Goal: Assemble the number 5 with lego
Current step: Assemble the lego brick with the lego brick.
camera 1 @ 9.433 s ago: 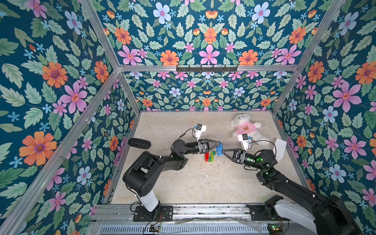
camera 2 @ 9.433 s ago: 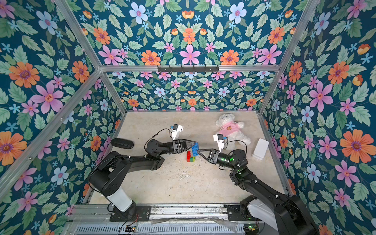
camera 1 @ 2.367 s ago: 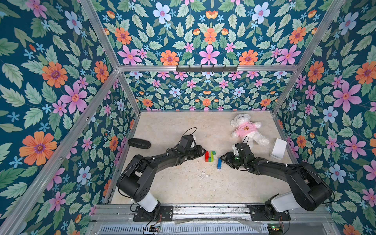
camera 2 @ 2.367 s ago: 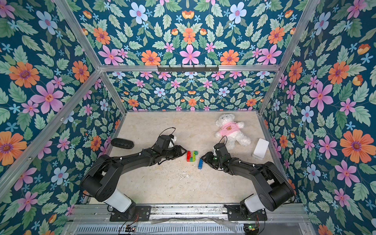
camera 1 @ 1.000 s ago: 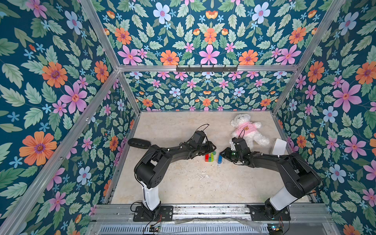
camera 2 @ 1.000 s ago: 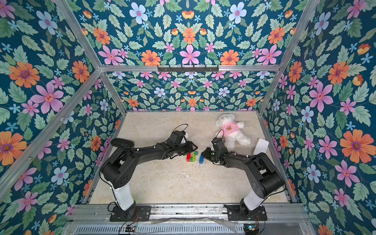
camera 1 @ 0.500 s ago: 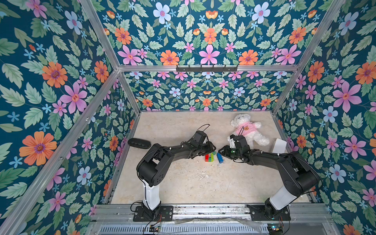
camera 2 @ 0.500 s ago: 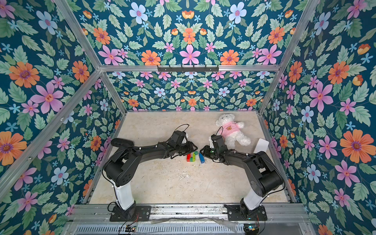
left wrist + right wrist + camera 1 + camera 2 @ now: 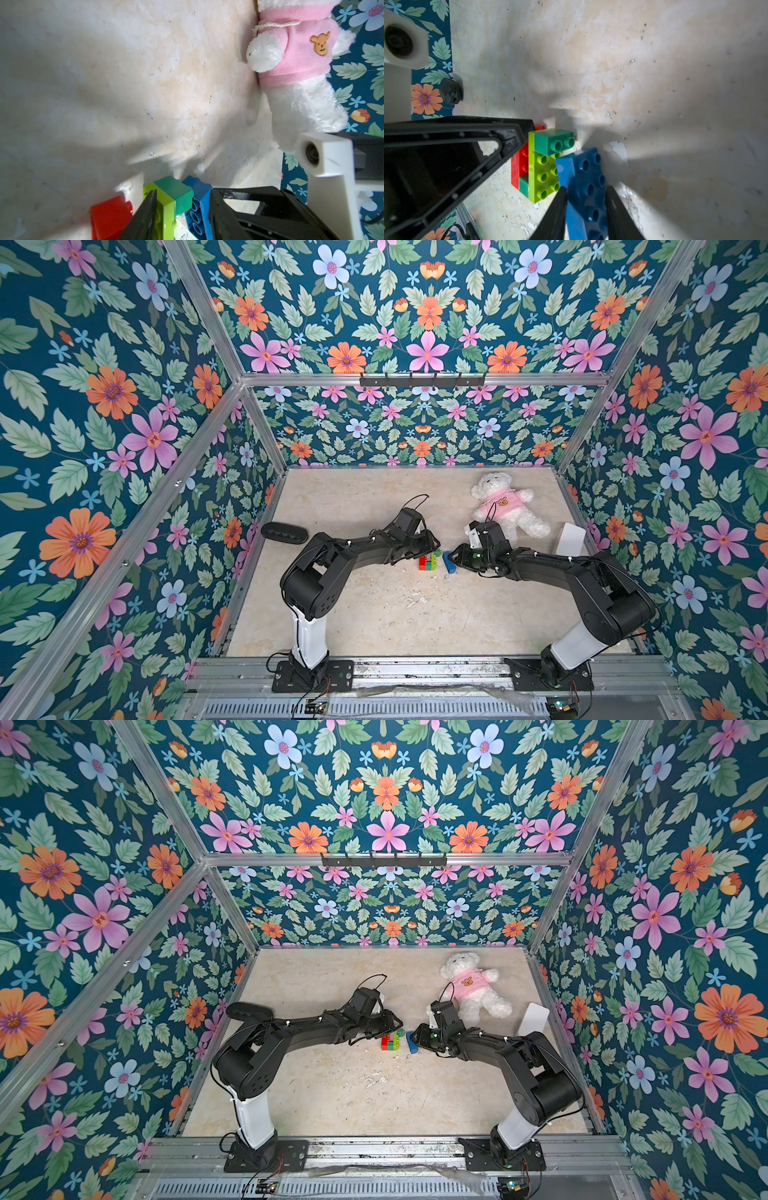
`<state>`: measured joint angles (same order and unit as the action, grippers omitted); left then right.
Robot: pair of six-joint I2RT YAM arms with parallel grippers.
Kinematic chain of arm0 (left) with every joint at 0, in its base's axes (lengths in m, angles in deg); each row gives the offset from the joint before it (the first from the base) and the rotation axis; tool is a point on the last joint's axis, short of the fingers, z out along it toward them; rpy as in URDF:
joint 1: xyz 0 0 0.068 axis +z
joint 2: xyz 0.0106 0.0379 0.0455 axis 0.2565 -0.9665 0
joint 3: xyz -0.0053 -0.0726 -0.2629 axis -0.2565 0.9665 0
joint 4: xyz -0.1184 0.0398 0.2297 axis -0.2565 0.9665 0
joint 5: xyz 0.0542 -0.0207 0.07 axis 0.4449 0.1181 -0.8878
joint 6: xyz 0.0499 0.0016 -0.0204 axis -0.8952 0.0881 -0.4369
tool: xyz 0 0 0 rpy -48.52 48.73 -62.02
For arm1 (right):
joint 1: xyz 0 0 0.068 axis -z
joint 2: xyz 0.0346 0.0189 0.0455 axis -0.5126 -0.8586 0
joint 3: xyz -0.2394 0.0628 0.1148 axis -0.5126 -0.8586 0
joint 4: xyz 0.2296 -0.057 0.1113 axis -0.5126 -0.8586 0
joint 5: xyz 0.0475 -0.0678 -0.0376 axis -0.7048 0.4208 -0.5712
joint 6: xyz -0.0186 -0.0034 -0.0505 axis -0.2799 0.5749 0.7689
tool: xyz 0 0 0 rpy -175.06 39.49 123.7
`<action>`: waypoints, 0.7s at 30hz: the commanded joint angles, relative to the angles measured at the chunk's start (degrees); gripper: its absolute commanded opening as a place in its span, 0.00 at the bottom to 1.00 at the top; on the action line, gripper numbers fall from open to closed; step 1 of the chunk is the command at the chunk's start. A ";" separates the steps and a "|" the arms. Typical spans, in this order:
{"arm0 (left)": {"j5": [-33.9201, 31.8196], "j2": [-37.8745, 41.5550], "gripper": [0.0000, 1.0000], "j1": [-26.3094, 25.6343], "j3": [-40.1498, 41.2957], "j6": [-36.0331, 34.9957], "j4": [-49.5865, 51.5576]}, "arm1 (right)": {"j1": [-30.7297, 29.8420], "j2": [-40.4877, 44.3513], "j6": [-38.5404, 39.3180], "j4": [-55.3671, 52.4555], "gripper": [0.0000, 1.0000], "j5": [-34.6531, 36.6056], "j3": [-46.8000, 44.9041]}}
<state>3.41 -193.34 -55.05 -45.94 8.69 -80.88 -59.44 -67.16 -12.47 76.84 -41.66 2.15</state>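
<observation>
Five lego bricks (image 9: 544, 176), one teddy (image 9: 498, 506)

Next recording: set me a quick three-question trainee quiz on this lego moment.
1. True or false: the red brick is the end of the stack farthest from the blue brick.
2. Which brick sits between the fingers of the right gripper? A red, B lime, C blue.
3. What colour is the teddy's top?
Key: 1 true; 2 C; 3 pink.
</observation>
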 commanded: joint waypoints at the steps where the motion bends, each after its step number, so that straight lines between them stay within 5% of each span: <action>1: -0.31 -0.21 0.43 -0.03 -0.11 0.03 0.43 | -0.14 -0.20 -0.27 0.94 0.32 -0.32 0.22; 21: -0.49 -0.21 0.36 -0.05 -0.05 0.84 0.70 | -1.96 1.79 -14.19 10.84 0.25 5.03 -4.93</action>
<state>3.41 -193.69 -55.05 -45.94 9.59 -80.55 -61.08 -66.29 -23.18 85.23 -39.67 -2.28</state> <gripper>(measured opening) 0.363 0.255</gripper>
